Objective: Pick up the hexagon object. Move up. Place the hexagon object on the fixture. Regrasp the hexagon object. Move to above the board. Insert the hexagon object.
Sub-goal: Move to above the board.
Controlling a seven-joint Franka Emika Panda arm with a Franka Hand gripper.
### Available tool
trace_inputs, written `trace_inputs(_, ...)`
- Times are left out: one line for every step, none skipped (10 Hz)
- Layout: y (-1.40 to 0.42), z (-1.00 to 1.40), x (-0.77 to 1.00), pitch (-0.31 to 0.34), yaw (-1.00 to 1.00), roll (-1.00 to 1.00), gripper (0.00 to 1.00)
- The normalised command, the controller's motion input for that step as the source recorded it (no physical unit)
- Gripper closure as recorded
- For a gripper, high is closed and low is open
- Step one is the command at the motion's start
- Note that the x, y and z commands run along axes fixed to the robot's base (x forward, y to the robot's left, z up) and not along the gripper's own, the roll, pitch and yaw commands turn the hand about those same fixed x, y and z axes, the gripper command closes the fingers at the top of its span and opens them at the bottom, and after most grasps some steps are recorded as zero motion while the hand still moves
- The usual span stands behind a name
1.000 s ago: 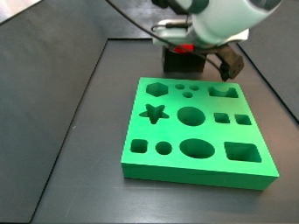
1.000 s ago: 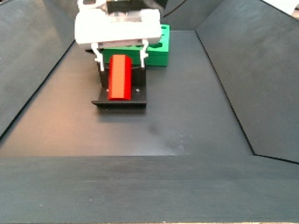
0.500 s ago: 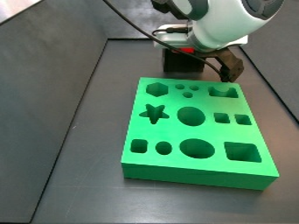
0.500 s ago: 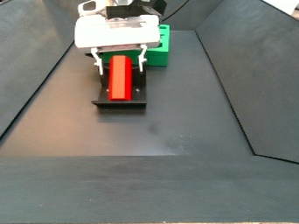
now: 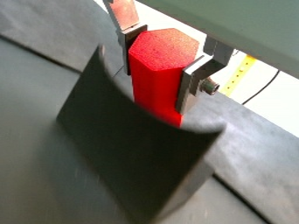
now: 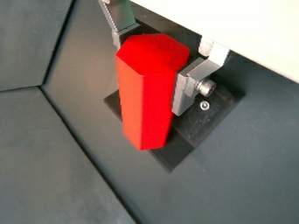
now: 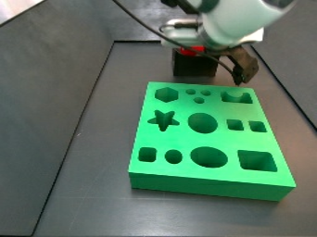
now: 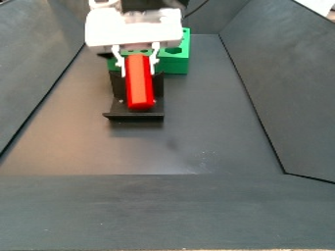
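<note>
The gripper (image 5: 163, 61) grips the red peg (image 5: 158, 74) between its 2 silver fingers (image 5: 197, 77), 1 plate pressed to each side of it. The peg's hexagonal end face is turned toward the camera. In front of the peg stands the dark fixture (image 5: 135, 144), its curved notch just below the peg; whether the 2 touch cannot be told. Beyond the gripper, a yellow strip and a thin cable are visible.

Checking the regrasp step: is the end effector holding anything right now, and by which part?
The end effector at the fixture flanks the red hexagon object at its upper end, one finger on each side. The pads clamp it.
</note>
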Motion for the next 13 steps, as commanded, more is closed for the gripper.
trace_inputs(0.02, 1.0, -0.23, -0.061, -0.15, -0.25, 1.0)
trace_inputs(0.02, 1.0, -0.23, -0.025, -0.13, -0.21, 1.0)
trace_inputs(0.02, 1.0, -0.22, -0.007, -0.12, -0.18, 1.0)
trace_inputs(0.02, 1.0, -0.22, 0.02, -0.1, -0.15, 1.0)
trace_inputs(0.02, 1.0, -0.21, 0.029, -0.09, -0.14, 1.0)
trace_inputs(0.02, 1.0, -0.21, 0.04, -0.05, -0.12, 1.0)
trace_inputs(0.02, 1.0, -0.2, 0.043, -0.04, -0.11, 1.0)
trace_inputs(0.02, 1.0, -0.2, 0.051, -0.02, -0.09, 1.0)
trace_inputs(0.02, 1.0, -0.19, 0.064, -0.01, -0.08, 1.0)
trace_inputs(0.02, 1.0, -0.18, 0.067, 0.0, -0.07, 1.0)
trace_inputs(0.01, 1.0, -0.17, 0.067, 0.01, -0.06, 1.0)
trace_inputs(0.01, 1.0, -0.16, 0.063, 0.02, -0.06, 1.0)
trace_inputs(0.01, 1.0, -0.15, 0.061, 0.03, -0.05, 1.0)
